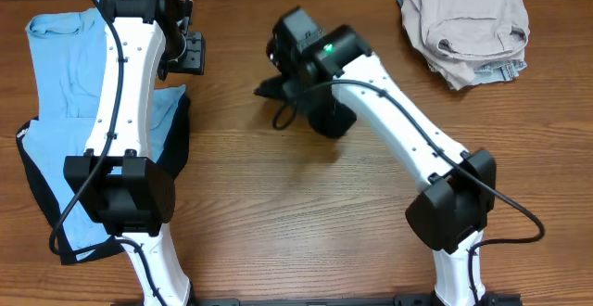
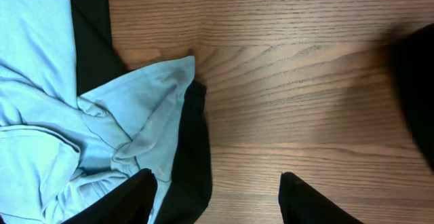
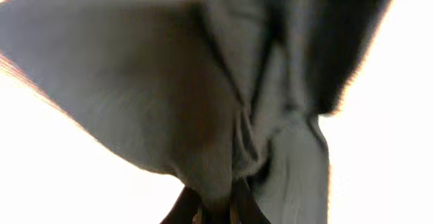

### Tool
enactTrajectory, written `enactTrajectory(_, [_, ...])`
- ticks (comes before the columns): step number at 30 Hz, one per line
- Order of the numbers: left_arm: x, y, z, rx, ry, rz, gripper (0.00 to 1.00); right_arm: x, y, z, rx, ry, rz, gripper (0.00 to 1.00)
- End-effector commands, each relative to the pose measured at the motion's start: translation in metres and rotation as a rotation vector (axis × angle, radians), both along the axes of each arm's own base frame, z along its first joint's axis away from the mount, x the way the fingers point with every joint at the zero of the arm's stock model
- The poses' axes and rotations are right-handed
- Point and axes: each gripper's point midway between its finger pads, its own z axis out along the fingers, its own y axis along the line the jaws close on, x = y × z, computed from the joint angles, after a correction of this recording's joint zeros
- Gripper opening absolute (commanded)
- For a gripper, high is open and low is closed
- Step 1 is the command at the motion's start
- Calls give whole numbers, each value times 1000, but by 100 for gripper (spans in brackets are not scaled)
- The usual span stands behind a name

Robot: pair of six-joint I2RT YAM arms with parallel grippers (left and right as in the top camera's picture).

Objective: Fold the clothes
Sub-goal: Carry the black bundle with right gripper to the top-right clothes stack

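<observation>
Holding the black T-shirt [image 1: 330, 119] bunched up over the middle of the table [image 1: 278, 241]: picked out for folding, not yet spread.

The right gripper [image 3: 211, 207] is pinched tight on a gather of the cloth, which hangs in crumpled folds with no hem or sleeve plainly free. The left gripper [image 2: 213, 200] hovers over bare wood, jaws apart and empty, just beside the heap of a light-blue T-shirt [image 1: 65, 74] and another black garment [image 1: 32, 181] on the left side. The next move looks to be laying the shirt flat, which likely calls for a second hold on an edge. Bare wood between the two arms and toward the near side gives room; the left heap and the grey-beige pile [image 1: 468, 28] at the far right bound it.
</observation>
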Motion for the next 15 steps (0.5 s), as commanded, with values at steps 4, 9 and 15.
enactTrajectory(4, [3, 4, -3, -3, 4, -10, 61, 30, -30, 69, 52, -157, -118, 4])
enactTrajectory(9, [3, 4, -2, -3, 4, -10, 61, 41, -48, 80, 63, -180, -161, 4])
enactTrajectory(15, [3, 4, -3, -3, 4, -10, 61, 70, -91, 121, 23, -332, -276, 4])
